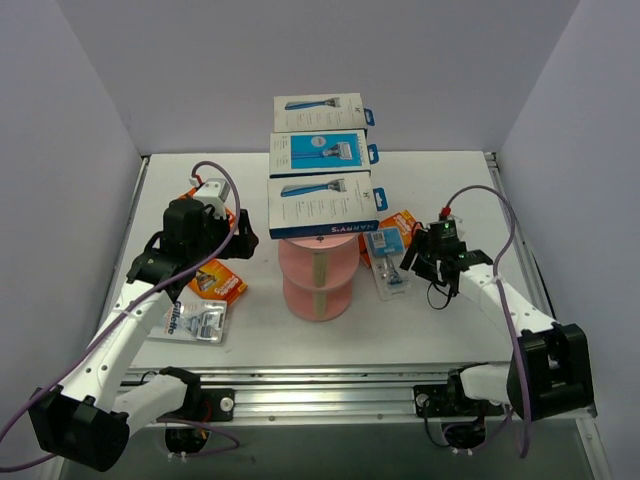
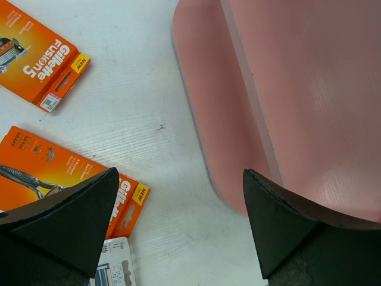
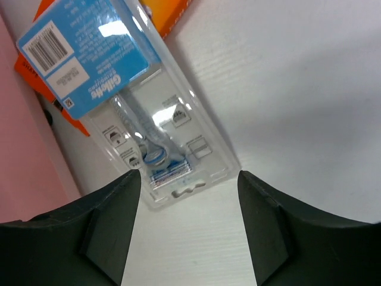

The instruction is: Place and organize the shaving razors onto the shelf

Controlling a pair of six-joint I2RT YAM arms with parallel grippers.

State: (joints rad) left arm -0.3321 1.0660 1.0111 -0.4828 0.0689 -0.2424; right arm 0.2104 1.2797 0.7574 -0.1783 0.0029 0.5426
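Lying flat, clear blister pack sits just before spread right pincer

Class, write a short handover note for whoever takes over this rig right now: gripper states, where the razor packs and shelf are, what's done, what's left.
Left gripper: open, empty, over the table beside the shelf.
Right gripper: open, empty, at the end of a clear blister pack lying right of the shelf and overlapping an orange card.
Done: three white-and-blue boxes lie on top of the shelf.
Left: that pair, plus two orange cards and a clear pack on the table left of the shelf.
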